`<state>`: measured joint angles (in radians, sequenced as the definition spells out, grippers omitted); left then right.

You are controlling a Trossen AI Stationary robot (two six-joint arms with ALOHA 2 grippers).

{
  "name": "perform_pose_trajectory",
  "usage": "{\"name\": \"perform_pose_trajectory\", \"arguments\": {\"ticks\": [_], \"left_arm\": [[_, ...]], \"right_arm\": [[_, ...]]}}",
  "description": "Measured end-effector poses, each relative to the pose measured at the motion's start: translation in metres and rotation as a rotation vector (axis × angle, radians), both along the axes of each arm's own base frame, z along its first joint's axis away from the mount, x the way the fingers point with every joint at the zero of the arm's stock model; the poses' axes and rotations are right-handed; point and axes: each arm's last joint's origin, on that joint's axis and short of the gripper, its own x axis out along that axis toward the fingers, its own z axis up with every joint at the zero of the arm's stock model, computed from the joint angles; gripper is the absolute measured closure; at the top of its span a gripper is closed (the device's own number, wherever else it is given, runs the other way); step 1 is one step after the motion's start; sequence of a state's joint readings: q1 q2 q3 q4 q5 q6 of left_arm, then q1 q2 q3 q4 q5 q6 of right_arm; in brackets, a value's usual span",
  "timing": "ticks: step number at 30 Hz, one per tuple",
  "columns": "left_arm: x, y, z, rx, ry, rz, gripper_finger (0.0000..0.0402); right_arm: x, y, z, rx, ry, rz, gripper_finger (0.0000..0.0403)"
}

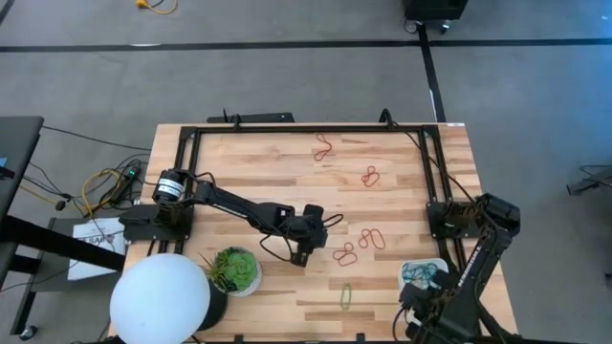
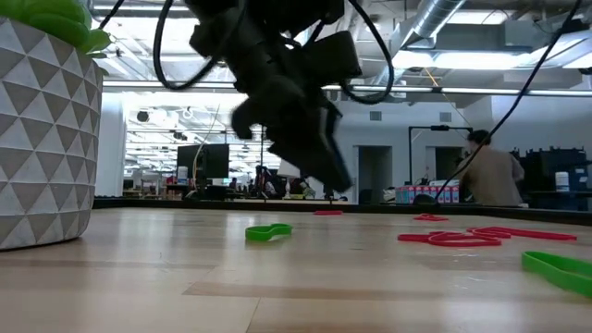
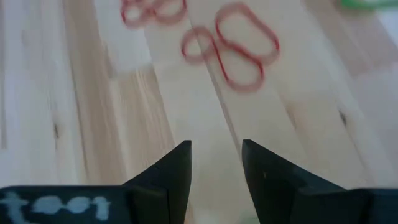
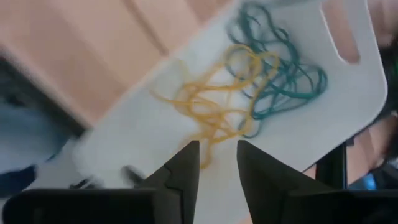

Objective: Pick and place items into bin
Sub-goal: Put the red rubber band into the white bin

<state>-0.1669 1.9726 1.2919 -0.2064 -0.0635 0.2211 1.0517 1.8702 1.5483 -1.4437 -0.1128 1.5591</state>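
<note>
The small shallow white plastic bin (image 4: pixel 292 124) with rounded corners and a slot handle sits at the table's near right corner (image 1: pixel 417 274), and it holds a tangle of thin yellow rubber-band loops (image 4: pixel 214 99) lying against a cluster of teal rubber-band loops (image 4: pixel 283 81). The right gripper (image 4: pixel 217 163) hangs directly over the bin, its two dark fingers parted by a narrow gap with nothing between them; the yellow tangle lies just beyond the fingertips. The high view shows only a hint of teal in the bin, partly hidden by the right arm, while the right wrist view shows both colours plainly. On the light wooden butcher-block table (image 1: pixel 258 162), outside the bin, red rubber-band loops (image 1: pixel 359 245) lie near the middle, with more red loops (image 1: pixel 370 176) and (image 1: pixel 322 146) toward the far edge, and one green oval rubber-band loop (image 1: pixel 346 295) near the front edge. The left gripper (image 3: pixel 216 163) is poised low over the bare wood just short of the nearest twisted red loops, fingers apart and empty. The low view alone shows a person (image 2: pixel 487 169) standing in the room behind the table, and the grey triangle-patterned pot (image 2: pixel 46 139) of the green plant; the high view alone shows the large white ball-shaped lamp (image 1: pixel 160 297) beside that plant.
</note>
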Motion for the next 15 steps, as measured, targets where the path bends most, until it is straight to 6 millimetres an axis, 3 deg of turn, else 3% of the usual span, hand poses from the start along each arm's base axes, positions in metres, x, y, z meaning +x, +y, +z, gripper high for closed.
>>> {"name": "perform_pose_trajectory", "arguments": {"ticks": [4, 7, 12, 15], "left_arm": [[-0.002, 0.001, 0.041, 0.013, 0.004, -0.009, 0.0269], [-0.011, 0.011, 0.075, 0.095, 0.033, -0.043, 0.0269], [-0.036, 0.038, 0.149, 0.260, -0.040, 0.038, 0.0269], [-0.055, 0.060, 0.179, 0.281, -0.102, 0.074, 0.0269]], "right_arm": [[0.016, -0.010, 0.033, -0.021, -0.054, 0.110, 0.0312], [0.025, -0.017, 0.057, -0.036, -0.257, 0.255, 0.0318], [0.016, -0.048, 0.102, -0.122, -0.525, 0.283, 0.0321], [0.006, -0.071, 0.126, -0.171, -0.662, 0.365, 0.0321]]}}
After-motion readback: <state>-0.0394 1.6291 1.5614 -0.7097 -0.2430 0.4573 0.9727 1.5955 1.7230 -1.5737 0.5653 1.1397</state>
